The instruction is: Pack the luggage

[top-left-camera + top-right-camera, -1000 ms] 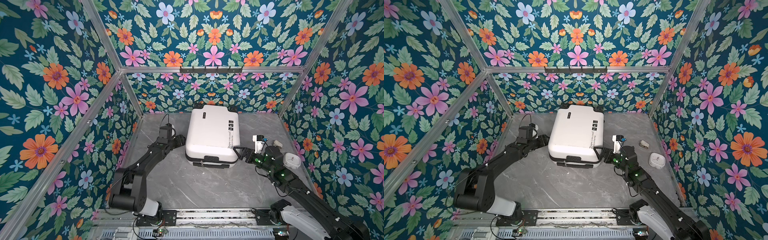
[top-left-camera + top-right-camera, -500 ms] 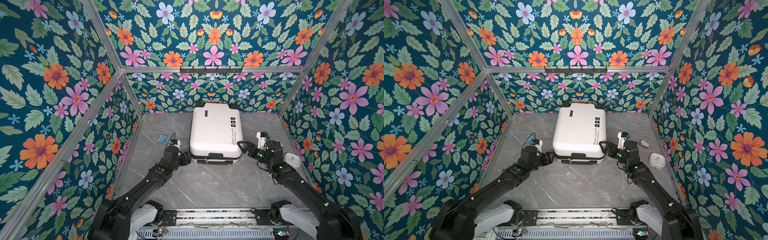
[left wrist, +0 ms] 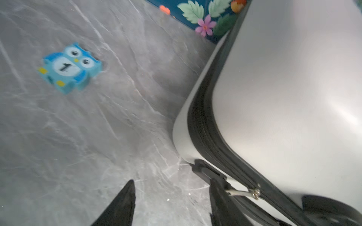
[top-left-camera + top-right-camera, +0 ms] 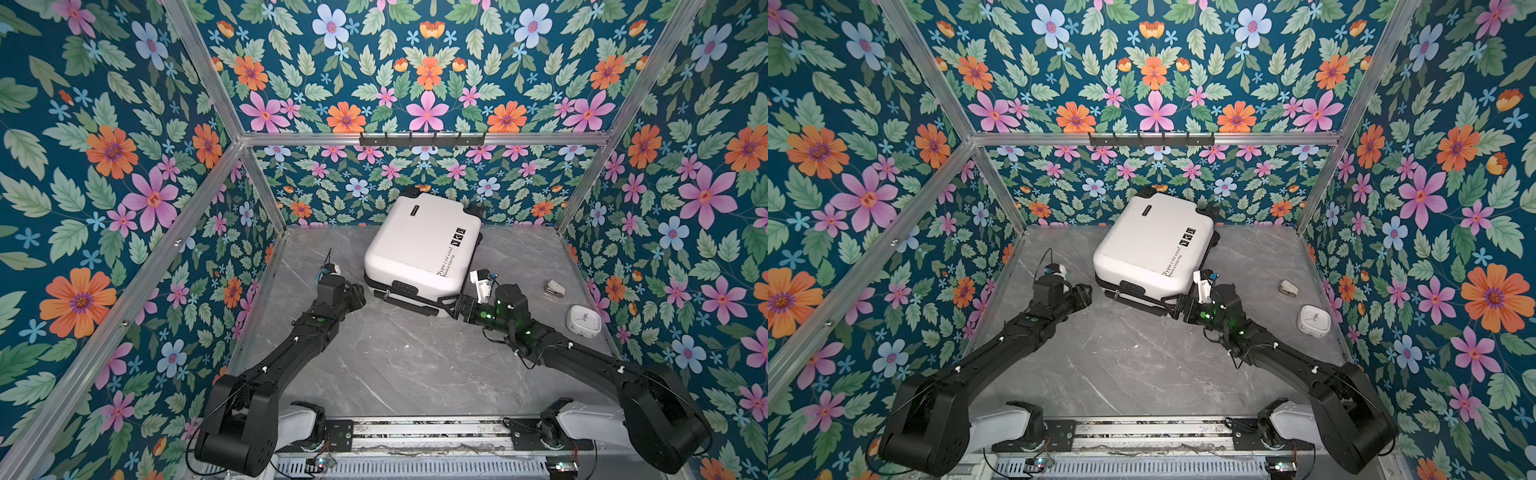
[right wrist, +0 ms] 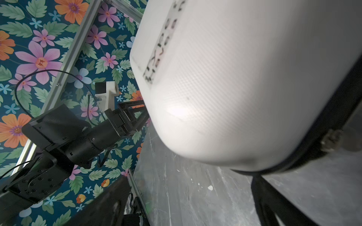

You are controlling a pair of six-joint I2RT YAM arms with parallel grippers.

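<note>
- Got the luggage (image 4: pixel 419 249) lying flat and zipped shut on the grey marble table (image 4: pixel 395 365), middle-back and skewed, with its far wheels right by the flowery back wall.
- Black printed text facing up along its right-hand edge.
- Found the right gripper (image 4: pixel 455 306) at the near right corner of the luggage, jaws spread wide, nothing clamped. In the right wrist view, one finger (image 5: pixel 262 191) is up against the black zipper band.
- Found the left gripper (image 3: pixel 172 195) at the near left corner, jaws partway apart with only bare table between them. One finger (image 3: pixel 219 195) sits right by the zipper pull (image 3: pixel 244 192).
- Spotted a blue owl piece (image 3: pixel 70 67) with a "1" on it, flat on the table, apart from the luggage.
- Over on the right: a small white clock (image 4: pixel 584 321) and a little pale thing (image 4: pixel 555 288), too small to tell what, both well apart from the luggage.
</note>
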